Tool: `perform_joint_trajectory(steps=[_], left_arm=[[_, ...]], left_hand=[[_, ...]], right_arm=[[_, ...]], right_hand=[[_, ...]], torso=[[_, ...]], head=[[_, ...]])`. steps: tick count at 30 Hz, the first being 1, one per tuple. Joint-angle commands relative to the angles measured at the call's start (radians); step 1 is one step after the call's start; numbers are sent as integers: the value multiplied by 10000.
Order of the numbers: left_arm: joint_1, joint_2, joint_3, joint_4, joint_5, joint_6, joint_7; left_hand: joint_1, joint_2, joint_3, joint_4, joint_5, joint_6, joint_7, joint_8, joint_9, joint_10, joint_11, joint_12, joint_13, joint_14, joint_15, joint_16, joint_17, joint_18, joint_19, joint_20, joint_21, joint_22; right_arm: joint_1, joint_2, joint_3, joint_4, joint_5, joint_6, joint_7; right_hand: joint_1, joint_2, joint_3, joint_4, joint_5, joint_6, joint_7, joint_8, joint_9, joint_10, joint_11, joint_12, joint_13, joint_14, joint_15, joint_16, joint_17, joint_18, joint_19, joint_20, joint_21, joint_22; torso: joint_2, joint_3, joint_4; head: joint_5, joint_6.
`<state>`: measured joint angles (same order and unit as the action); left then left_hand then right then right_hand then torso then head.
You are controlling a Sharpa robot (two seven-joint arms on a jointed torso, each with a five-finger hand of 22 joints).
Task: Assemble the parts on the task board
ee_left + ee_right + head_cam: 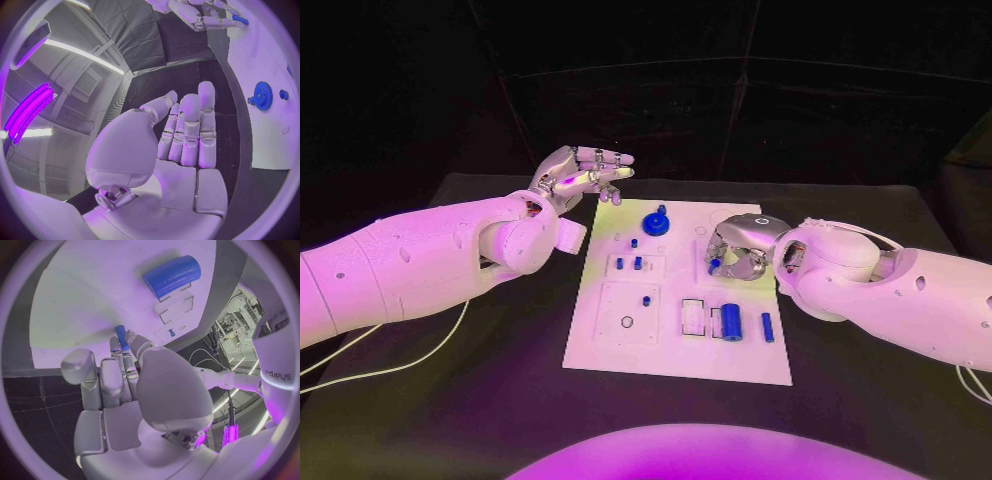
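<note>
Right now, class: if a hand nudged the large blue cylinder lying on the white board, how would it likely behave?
The large blue cylinder lies on its side, so it would probably roll. It looks rigid, likely moulded plastic, so unlikely to bend.

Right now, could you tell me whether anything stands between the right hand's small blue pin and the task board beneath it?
Nothing visible does. The right hand pinches the small blue pin in its fingertips above the task board, and the white surface around the pin looks bare. The large blue cylinder lies apart from it.

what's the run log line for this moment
left robot hand: open, off board | right robot hand: pinching small blue peg above task board | blue gear: on board
</note>
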<state>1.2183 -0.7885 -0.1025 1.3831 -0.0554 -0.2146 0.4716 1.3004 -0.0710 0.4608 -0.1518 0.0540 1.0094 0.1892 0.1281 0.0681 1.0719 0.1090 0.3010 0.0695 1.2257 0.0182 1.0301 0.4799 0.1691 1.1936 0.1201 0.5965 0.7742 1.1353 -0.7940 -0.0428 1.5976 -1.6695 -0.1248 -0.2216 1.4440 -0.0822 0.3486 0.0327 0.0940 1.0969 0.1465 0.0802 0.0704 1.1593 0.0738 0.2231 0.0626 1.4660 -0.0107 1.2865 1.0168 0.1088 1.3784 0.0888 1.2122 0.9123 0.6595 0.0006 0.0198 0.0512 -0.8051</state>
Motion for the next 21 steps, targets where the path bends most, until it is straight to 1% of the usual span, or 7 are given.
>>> perform_joint_trajectory(steps=[1,5,10,14,15,18,21], left_arm=[[15,8,8,7,28,99,34],[15,3,8,3,28,96,32],[15,-11,8,-4,28,89,28],[14,-12,8,-22,28,88,28],[14,-10,8,-29,28,84,34],[14,-1,8,-53,28,69,51],[14,7,8,-88,28,53,64]], left_hand=[[-42,-24,-40,-3,16,-52,-22,67,2,-90,3,55,1,-27,7,-54,-12,135,13,-37,-61,-10],[-36,-16,-45,-6,16,-57,-22,72,1,-96,3,61,0,-29,7,-56,-21,136,12,-37,-66,-14],[-33,-12,-48,-7,17,-60,-22,75,1,-99,3,64,-1,-30,7,-57,-27,136,11,-37,-68,-16],[-33,-12,-48,-7,17,-60,-22,75,1,-99,3,64,-1,-30,7,-57,-27,136,11,-37,-68,-16],[-33,-12,-48,-7,17,-60,-22,75,1,-99,3,64,-1,-30,7,-57,-27,136,11,-37,-68,-16],[-28,-5,-48,-10,17,-61,-22,78,1,-101,2,67,-1,-30,6,-58,-30,136,11,-38,-70,-17],[-26,-3,-47,-11,18,-61,-23,79,1,-101,2,68,-1,-30,6,-58,-31,136,11,-38,-70,-17]], right_arm=[[-3,12,2,0,-169,-577,82],[-13,-49,3,56,-248,-1083,103],[-17,-210,7,260,-300,-1446,127],[-14,-429,14,634,-302,-1753,157],[-12,-509,16,801,-237,-1926,199],[-10,-627,22,1156,-88,-2254,329],[-8,-661,26,1478,20,-2458,454]], right_hand=[[332,119,498,-224,-348,203,-30,68,17,240,-53,-110,29,223,-84,98,129,44,134,-20,157,203],[383,106,874,-392,-343,341,-50,82,22,442,-87,-167,48,241,-107,181,239,15,183,-55,266,364],[316,45,1086,-471,-332,374,-44,57,12,509,-90,-242,50,237,-105,203,252,9,185,-65,294,393],[176,-56,1343,-561,-321,406,-44,14,2,592,-90,-346,57,231,-107,230,269,7,178,-69,323,421],[170,-61,1351,-564,-321,403,-42,11,1,593,-90,-350,57,230,-106,228,265,7,177,-69,323,420],[101,-126,1499,-622,-317,317,-12,-67,-23,603,-69,-422,57,215,-93,216,230,6,163,-62,328,421],[101,-126,1499,-622,-317,317,-12,-67,-23,603,-69,-422,57,215,-93,216,230,6,163,-62,328,421]], torso=[[-5,-4,9],[-11,0,1],[-11,8,-11],[-22,-6,3],[-23,-8,7],[-28,-7,17],[-13,6,5]], head=[[3,-11],[12,-9],[46,-11],[33,14],[34,25],[45,34],[57,48]])
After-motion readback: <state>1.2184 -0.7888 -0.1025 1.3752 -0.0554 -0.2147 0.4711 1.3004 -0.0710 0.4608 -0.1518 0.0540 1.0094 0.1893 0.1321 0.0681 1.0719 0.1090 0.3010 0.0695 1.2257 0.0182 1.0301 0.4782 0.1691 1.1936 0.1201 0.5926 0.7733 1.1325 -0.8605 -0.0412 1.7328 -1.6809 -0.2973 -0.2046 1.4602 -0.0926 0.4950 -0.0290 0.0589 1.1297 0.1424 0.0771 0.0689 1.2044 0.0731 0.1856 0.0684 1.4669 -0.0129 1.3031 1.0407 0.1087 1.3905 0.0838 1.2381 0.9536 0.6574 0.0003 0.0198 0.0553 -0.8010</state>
